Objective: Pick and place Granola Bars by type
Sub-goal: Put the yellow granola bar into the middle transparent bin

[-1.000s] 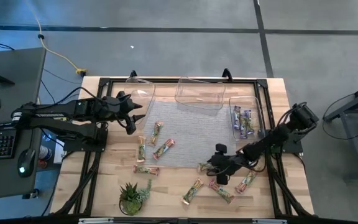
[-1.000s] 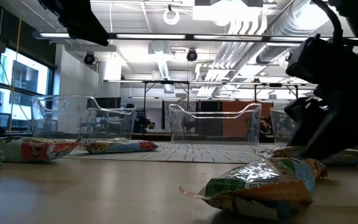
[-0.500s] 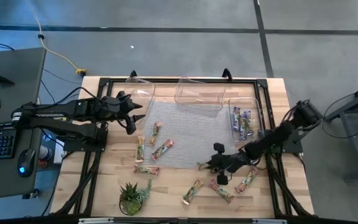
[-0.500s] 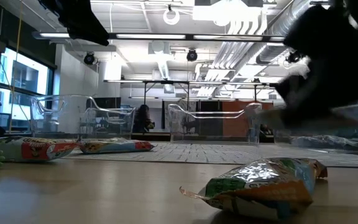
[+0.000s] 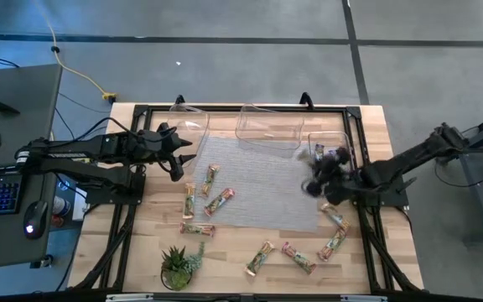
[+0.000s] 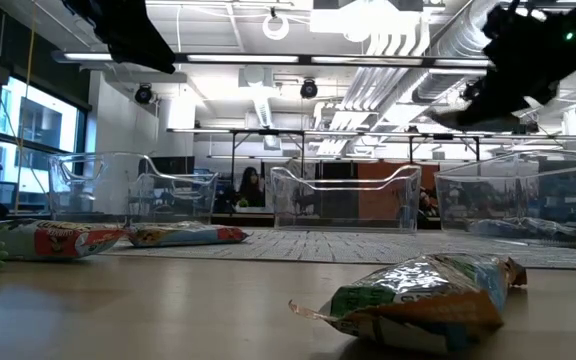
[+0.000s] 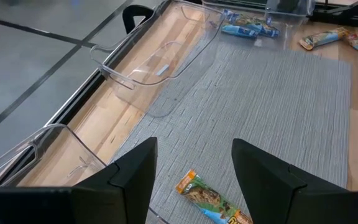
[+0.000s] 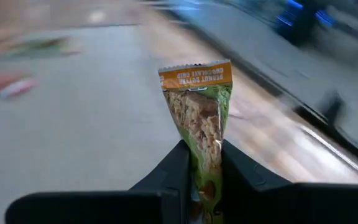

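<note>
While blue-purple bars [image 5: 329,164] already lie in one tub [image 5: 347,138], the right gripper [image 8: 202,163] jaws pinch a green-orange granola bar [image 8: 199,106]; left gripper [image 7: 194,168] jaws gape empty, many bars [image 5: 210,204] unsorted.

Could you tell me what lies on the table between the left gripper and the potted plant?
In the high view, between the left gripper and the potted plant lie two granola bars: one upright, another flat across, nearer the plant.

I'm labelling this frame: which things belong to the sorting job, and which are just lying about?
Job: granola bar clamped in right gripper; loose bars on table; bars in right tub; empty tubs.
Lying about: potted plant; grey mat; left gripper, open, idle.
</note>
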Robot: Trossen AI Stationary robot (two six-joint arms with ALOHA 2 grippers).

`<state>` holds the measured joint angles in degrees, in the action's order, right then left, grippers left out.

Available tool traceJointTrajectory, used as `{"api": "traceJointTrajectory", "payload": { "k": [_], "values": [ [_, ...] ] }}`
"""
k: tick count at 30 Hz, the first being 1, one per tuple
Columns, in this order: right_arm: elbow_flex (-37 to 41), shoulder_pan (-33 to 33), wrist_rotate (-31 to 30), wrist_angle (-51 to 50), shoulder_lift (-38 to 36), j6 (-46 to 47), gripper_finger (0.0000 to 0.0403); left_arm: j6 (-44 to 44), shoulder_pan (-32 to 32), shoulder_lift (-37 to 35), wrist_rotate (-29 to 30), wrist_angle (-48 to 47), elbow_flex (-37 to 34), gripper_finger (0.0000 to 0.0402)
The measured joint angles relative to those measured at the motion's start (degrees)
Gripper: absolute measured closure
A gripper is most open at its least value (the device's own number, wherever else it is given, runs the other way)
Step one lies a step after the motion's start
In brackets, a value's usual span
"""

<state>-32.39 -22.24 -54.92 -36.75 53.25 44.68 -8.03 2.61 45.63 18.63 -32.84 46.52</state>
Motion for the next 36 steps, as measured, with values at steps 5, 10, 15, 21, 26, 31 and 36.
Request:
{"api": "traceJointTrajectory", "payload": {
  "k": [5,10,15,21,26,31,36],
  "values": [
    [1.8,7.4,5.3,-7.2,-3.6,11.3,0.0349,0.0,0.0,0.0,0.0,0.0,0.0,0.02],
    [1.9,12.9,6.5,3.2,-3.4,-1.0,0.036,0.0,0.0,0.0,0.0,0.0,0.0,0.02],
    [1.8,21.9,10.0,24.0,-2.9,-25.4,0.0351,0.0,0.0,0.0,0.0,0.0,0.0,0.02],
    [1.8,37.4,25.2,40.9,2.6,-39.1,0.0333,0.0,0.0,0.0,0.0,0.0,0.0,0.02],
    [0.9,47.1,37.0,46.4,14.0,-38.3,0.0333,0.0,0.0,0.0,0.1,0.0,0.0,0.02],
    [-4.3,49.9,38.7,47.7,25.2,-39.1,0.0334,0.0,0.0,0.0,0.1,0.1,0.0,0.02],
    [-9.7,50.0,41.9,45.2,32.9,-40.0,0.0349,0.0,0.0,0.0,0.1,0.0,0.0,0.02]
  ]
}}
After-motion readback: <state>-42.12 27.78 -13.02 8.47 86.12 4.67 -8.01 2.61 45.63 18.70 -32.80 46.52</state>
